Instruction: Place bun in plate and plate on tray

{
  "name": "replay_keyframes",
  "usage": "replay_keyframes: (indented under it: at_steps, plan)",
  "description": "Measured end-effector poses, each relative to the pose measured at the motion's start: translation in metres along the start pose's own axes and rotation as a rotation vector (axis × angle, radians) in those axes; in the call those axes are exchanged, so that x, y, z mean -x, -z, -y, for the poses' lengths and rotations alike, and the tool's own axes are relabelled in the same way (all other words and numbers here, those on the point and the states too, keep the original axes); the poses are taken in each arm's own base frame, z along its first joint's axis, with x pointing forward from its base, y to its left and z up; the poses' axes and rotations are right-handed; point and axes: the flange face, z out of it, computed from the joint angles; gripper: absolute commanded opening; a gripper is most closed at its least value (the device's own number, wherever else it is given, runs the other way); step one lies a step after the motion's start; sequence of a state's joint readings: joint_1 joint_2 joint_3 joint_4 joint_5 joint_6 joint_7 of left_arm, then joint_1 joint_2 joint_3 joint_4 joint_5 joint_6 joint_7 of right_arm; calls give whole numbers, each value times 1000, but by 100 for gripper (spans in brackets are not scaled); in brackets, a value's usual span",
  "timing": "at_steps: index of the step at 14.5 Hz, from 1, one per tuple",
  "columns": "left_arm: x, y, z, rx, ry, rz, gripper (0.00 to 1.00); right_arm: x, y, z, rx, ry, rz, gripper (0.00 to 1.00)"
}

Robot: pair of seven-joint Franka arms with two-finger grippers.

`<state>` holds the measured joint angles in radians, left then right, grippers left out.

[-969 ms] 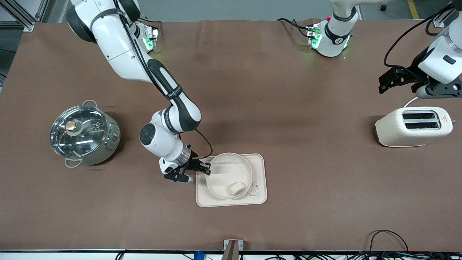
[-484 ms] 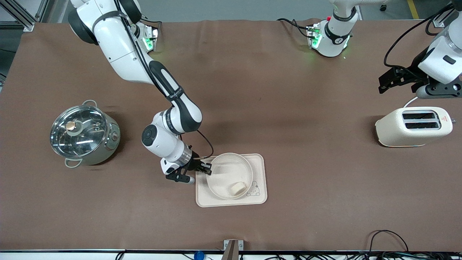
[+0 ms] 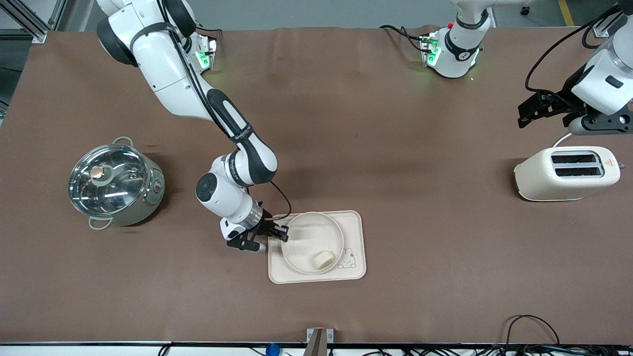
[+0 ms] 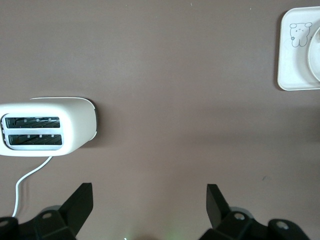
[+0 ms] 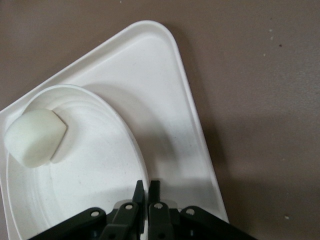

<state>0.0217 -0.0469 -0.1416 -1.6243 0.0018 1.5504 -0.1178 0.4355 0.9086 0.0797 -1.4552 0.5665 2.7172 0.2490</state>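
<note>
Grip: our right gripper (image 3: 283,233) has its fingers (image 5: 139,192) pinched tight on the rim of the plate (image 3: 301,247), at the edge toward the right arm's end of the counter (image 3: 395,148).
Plate: it sits over the tray (image 3: 356,225), within the tray's outline; we cannot tell whether it is fully seated or a touch tilted.
Bun: the bun (image 3: 321,258) lies inside the plate, at the edge nearer the front camera, away from the held rim.
Key relation: the fingers stand at the plate's edge, so we judge the coming move to be letting go and drawing back toward the right arm's end, away from the bun.
Risk: we think a snagged rim could drag the plate off centre.
Left arm: our left gripper (image 4: 150,207) waits with fingers spread wide above bare counter just beside the toaster (image 3: 566,173), well apart from the tray.
Elsewhere: a lidded steel pot (image 3: 114,182) stands toward the right arm's end.
</note>
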Motion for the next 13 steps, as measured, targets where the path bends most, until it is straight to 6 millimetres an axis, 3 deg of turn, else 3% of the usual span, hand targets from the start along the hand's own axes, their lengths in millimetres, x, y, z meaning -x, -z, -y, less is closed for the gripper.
replay_keyframes:
  at_steps: [4,8,11,13]
  plan:
    - [0,0,0,0,0,0,100,-10,14,7,-44,-54,-2,100]
    - [0,0,-1,0,-2,0,100,-17,69,43,-86,-54,100,100]
    - [0,0,-1,0,-2,-1,100,-45,124,22,-22,-13,165,100]
    - [0,1,-1,0,-2,-1,100,-69,178,-5,80,26,210,100]
